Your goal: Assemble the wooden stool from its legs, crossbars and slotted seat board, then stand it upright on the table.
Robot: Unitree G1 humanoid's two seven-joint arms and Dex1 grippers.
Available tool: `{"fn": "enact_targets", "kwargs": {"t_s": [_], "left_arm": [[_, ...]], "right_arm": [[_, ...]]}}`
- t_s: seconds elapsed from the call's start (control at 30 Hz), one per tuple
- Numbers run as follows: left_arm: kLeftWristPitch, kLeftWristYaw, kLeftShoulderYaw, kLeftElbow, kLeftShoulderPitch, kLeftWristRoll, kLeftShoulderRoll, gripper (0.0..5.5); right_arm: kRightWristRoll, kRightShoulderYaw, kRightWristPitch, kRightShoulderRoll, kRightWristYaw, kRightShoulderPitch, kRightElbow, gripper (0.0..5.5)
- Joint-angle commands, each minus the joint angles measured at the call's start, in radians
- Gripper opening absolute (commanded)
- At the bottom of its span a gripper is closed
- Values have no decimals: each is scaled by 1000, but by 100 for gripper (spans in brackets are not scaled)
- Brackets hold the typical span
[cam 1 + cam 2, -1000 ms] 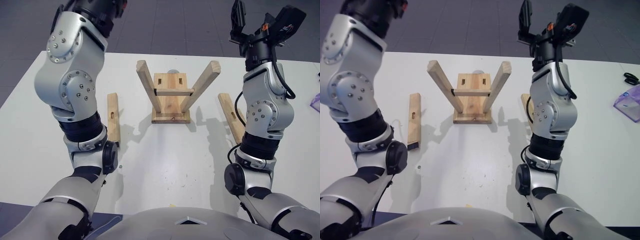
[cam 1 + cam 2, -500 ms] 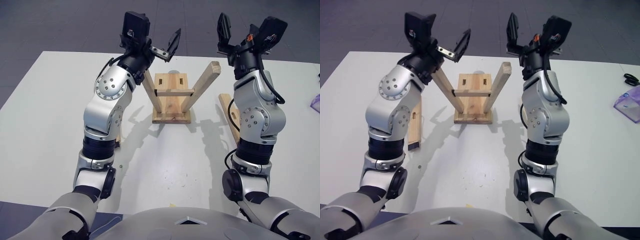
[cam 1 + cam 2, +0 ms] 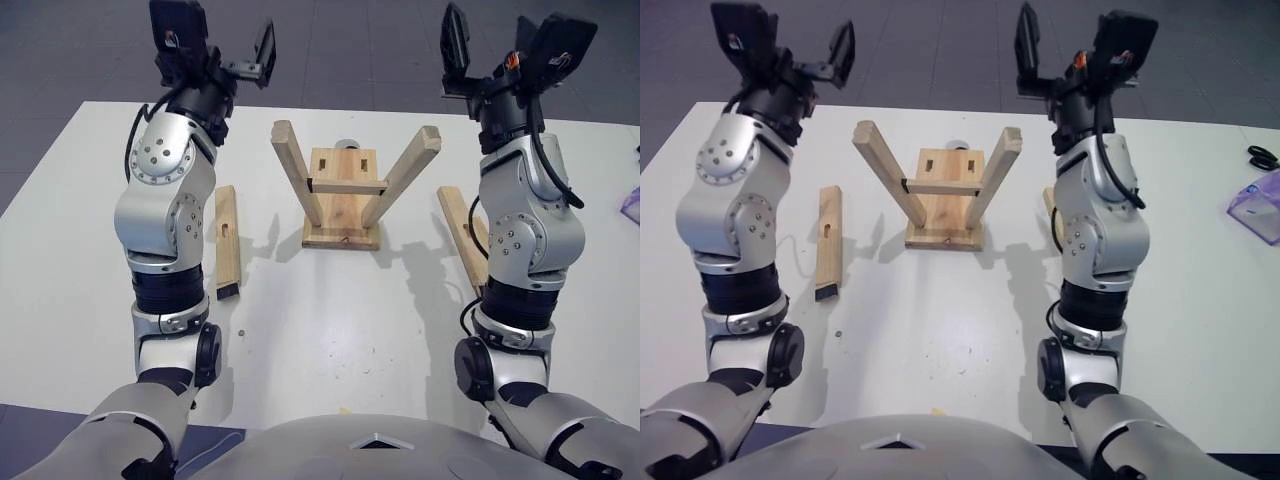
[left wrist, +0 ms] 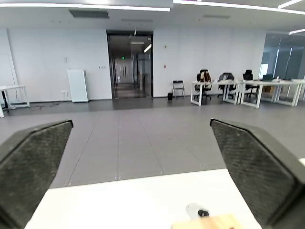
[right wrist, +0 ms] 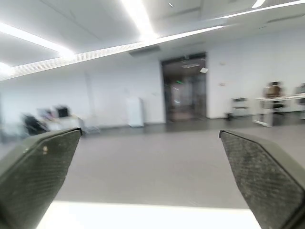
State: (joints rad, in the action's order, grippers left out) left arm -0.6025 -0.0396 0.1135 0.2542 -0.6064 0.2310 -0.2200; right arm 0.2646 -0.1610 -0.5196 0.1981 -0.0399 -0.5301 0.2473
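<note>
The half-built stool lies upside down at the table's middle: the slotted seat board (image 3: 340, 200) flat, two legs (image 3: 297, 172) (image 3: 403, 172) splaying up from it, a crossbar (image 3: 348, 186) joining them. One loose leg (image 3: 227, 240) lies to its left, inboard of my left arm. Another loose leg (image 3: 460, 232) lies to its right, partly behind my right arm. My left gripper (image 3: 222, 55) is held high over the table's far left, open and empty. Above the far edge, right of the stool, my right gripper (image 3: 500, 60) is also open and empty. In the left wrist view the fingers (image 4: 33, 162) stand wide apart.
A small round grey piece (image 3: 346, 144) lies just behind the seat board. A tiny screw (image 3: 238, 331) rests on the white table (image 3: 330, 330) near my left forearm. Scissors (image 3: 1262, 155) and a purple bag (image 3: 1260, 208) sit at the far right edge.
My left arm went from raised near the camera to over the stool's left leg, then swung left, uncovering the left loose leg. The right gripper shifted slightly left. The stool stayed put.
</note>
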Motion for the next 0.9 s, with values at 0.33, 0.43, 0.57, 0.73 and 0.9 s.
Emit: {"fn": "enact_targets", "kwargs": {"t_s": [0.33,0.43,0.57,0.73,0.9], "left_arm": [[68,63,195,-107,-43,-84,-170,538],[64,50,207,-93,-5,-80,-175,538],[22,-120,271,-35,136,37,-232,538],[-173,-245,644,-3,213,603,-209,538],[-301,-427,684,200,513,979,-233,538]], "right_arm": [[148,308,-273,102,354,173,209,540],[80,291,-224,108,323,152,134,540],[-5,305,-162,134,321,164,65,540],[-22,277,-139,118,315,194,57,540],[-11,247,-134,118,320,200,42,540]]}}
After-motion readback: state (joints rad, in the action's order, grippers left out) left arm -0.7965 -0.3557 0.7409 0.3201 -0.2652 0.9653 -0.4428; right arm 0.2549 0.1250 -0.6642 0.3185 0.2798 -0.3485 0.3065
